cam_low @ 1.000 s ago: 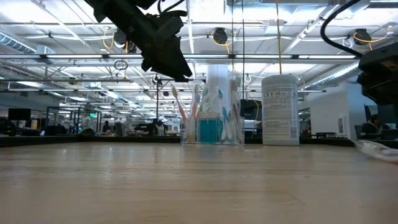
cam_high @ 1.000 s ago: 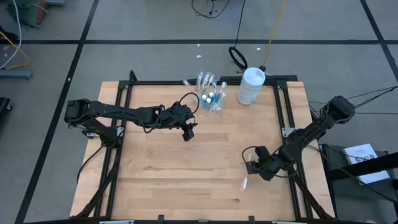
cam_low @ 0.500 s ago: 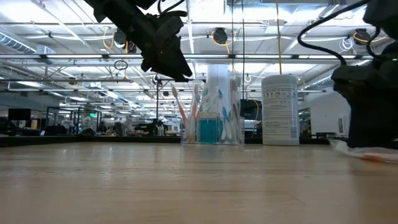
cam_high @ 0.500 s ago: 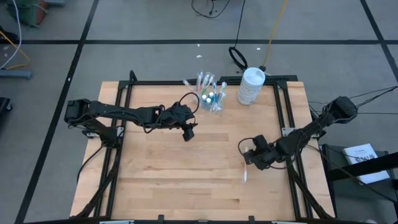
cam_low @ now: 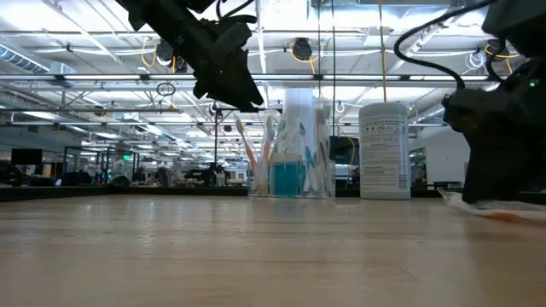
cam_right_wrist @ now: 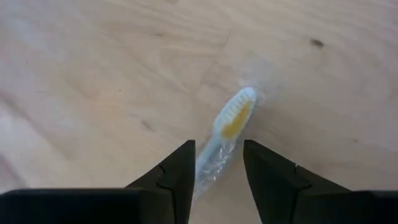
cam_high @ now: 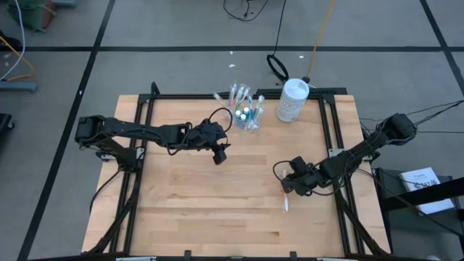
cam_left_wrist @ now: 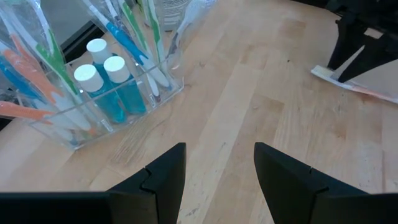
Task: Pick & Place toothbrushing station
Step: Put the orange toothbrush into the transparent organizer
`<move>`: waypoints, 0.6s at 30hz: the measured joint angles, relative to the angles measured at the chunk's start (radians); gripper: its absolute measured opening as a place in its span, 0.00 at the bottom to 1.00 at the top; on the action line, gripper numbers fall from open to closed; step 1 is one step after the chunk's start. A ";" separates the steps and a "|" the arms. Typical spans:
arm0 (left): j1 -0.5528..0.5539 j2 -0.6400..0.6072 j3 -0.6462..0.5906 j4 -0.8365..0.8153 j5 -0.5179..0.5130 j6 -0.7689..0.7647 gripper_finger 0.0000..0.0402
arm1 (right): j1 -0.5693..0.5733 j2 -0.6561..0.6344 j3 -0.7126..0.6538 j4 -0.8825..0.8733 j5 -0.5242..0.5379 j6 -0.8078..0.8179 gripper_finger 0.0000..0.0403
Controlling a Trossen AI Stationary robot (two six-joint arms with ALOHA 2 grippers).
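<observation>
Our right tool point(cam_high: 289, 187) hangs low over the desk point(cam_high: 217, 196), and its two dark fingers point(cam_right_wrist: 177, 177) are a little apart, with a wrapped toothbrush point(cam_right_wrist: 224, 140) lying flat between their tips. Only the right wrist view shows this well: we see a pale handle with a yellow patch near the head. We cannot tell if the fingers touch it. From above, the toothbrush point(cam_high: 286, 206) is just a thin pale line on the wood, on the right side of the desk, toward the front. From desk height, we see only a flat pale strip point(cam_low: 490, 209) under the dark arm.

The clear holder point(cam_high: 247, 114) stands well apart from it, at the back of the desk near the middle. The left wrist view looks down into it, and we see three blue tubes point(cam_left_wrist: 109, 81) with white caps and more brushes with orange, blue and green handles. A white round bottle point(cam_high: 293, 100) stands just beside the holder.

Our left tool point(cam_high: 220, 154) waits in the air near the holder point(cam_left_wrist: 106, 81), fingers wide apart and holding nothing.
</observation>
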 joint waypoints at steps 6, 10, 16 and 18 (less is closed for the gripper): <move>0.000 0.000 0.000 0.000 0.001 -0.004 0.49 | -0.011 0.030 -0.018 0.015 -0.011 -0.052 0.21; 0.000 0.000 0.000 0.001 0.001 -0.003 0.49 | -0.020 0.027 -0.023 0.090 0.049 -0.175 0.10; 0.000 0.000 0.000 0.002 0.001 0.000 0.49 | -0.102 0.023 -0.023 0.349 0.197 -0.427 0.02; 0.000 0.000 0.000 0.001 0.009 0.003 0.49 | -0.146 0.022 -0.023 0.501 0.249 -0.580 0.01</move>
